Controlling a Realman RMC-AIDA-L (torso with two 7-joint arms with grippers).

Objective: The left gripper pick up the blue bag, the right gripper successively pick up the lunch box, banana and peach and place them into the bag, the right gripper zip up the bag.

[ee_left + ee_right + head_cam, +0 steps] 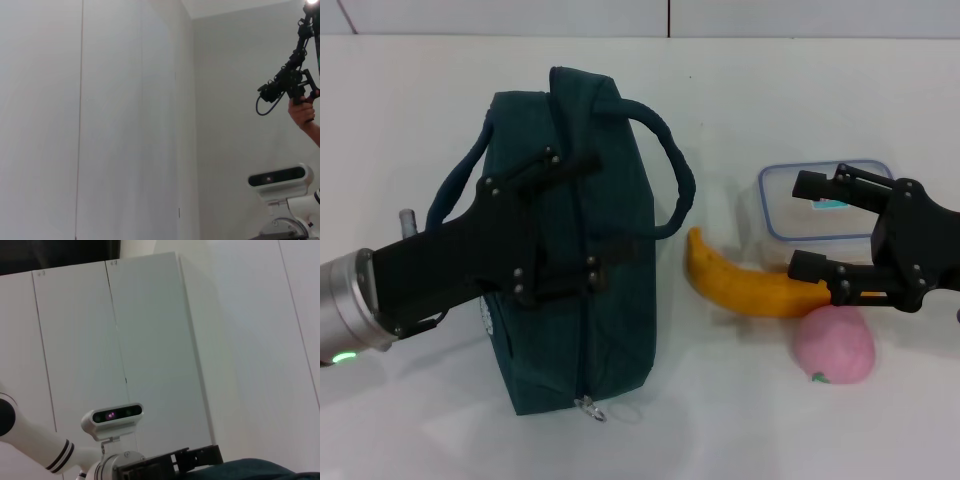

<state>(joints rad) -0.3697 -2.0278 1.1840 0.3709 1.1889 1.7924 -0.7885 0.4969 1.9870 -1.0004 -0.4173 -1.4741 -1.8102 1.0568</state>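
the lunch box [825,200] could be nudged away or the banana [745,287] just below it caught, since the open right tool [812,224] is spread across both. the left tool [565,222] is laid over the closed blue bag [610,300], its jaws open; the peach [834,344] lies below the right tool.

Obstacles: blue bag [585,270], zipped, its top covered by the left gripper [565,225]. Lunch box [825,200], banana [750,285] and peach [835,345] crowded together, right gripper [808,226] spread over them. Free room: a narrow strip of table [720,400] between bag and banana.
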